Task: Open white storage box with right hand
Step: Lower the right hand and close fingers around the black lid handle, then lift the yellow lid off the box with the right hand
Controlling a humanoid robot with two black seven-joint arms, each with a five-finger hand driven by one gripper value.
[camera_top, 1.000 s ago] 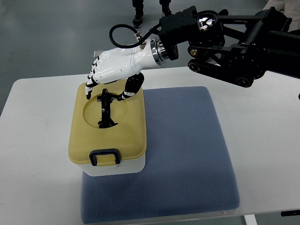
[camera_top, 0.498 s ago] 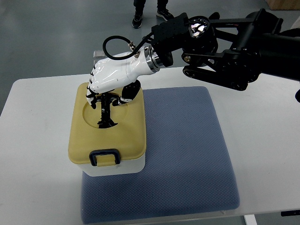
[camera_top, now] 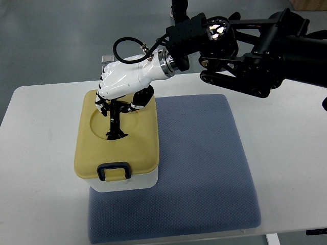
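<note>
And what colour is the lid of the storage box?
Mustard yellow lid, with a black handle and black latch; seen in the top view.

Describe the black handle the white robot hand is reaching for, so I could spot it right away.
On the white table lies a blue mat; at its left edge stands a white storage box with a tan lid. The black handle lies in the lid's round recess, under the right hand. Unlike the black latch at the lid's front edge, it is long and thin.

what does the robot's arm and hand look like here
The right hand has a glossy white shell with black finger joints and dark fingertips. A silver metal ring joins its wrist to a bulky matte black arm with round silver bolts. A black cable loops above the wrist.
</note>
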